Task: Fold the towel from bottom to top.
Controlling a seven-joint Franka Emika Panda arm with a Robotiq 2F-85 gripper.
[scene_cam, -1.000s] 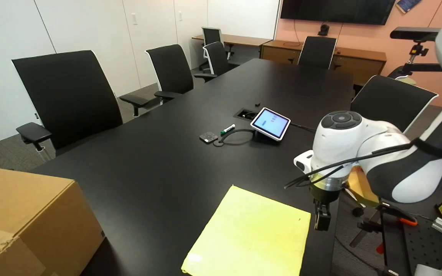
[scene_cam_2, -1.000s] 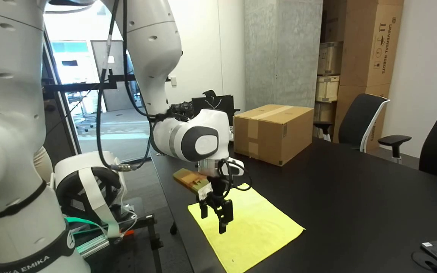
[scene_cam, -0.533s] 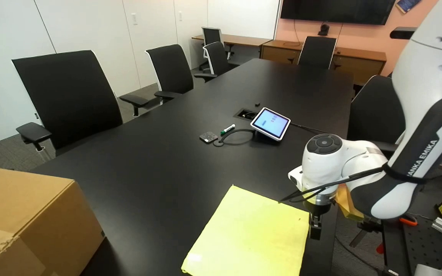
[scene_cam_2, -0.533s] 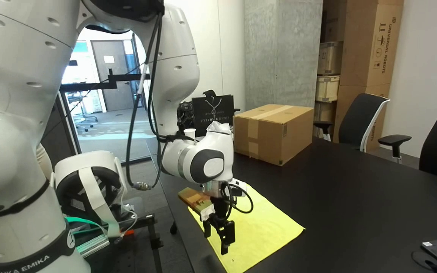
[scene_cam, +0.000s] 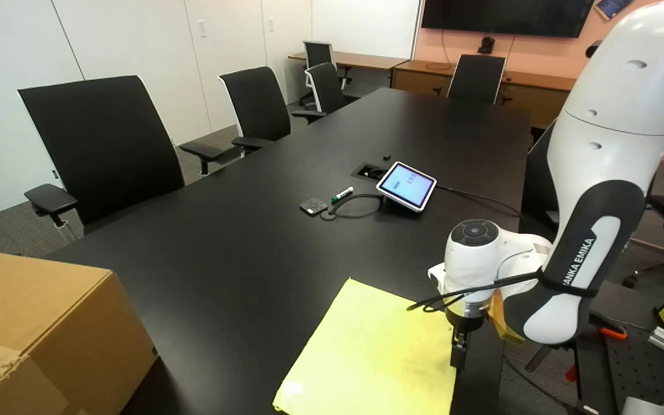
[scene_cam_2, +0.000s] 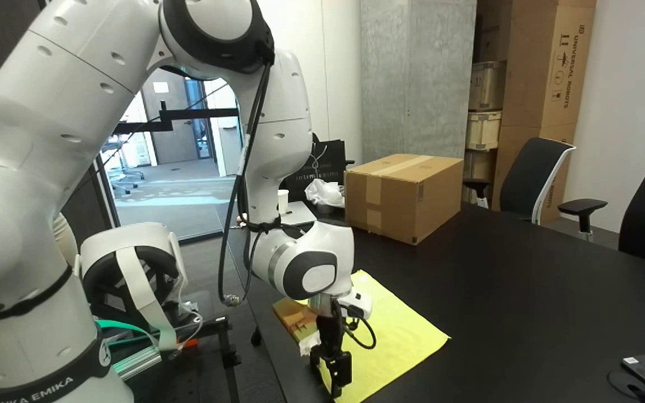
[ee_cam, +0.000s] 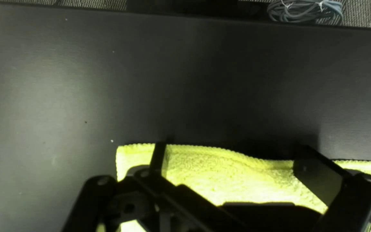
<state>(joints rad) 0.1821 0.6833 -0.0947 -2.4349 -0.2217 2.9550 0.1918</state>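
While the pale yellow-green towel (scene_cam: 361, 346) lies spread out on the black conference table (scene_cam: 240, 253), in the same place as a second ago, the Robotiq gripper (ee_cam: 233, 151) has come down and across to one of the towel's edges. In the wrist view the two fingers (ee_cam: 317, 178) stand wide apart over the hem (ee_cam: 201, 149), one of them close to a corner; whether they touch the towel cannot be told. Between them the hem runs in a gentle wave. Now that the Panda arm (scene_cam_2: 280, 140) has shifted, a crumpled white bag (scene_cam_2: 325, 193) just beside the unmoved cardboard box (scene_cam_2: 406, 196), and a white cup (scene_cam_2: 283, 202) near it, show in an exterior view.
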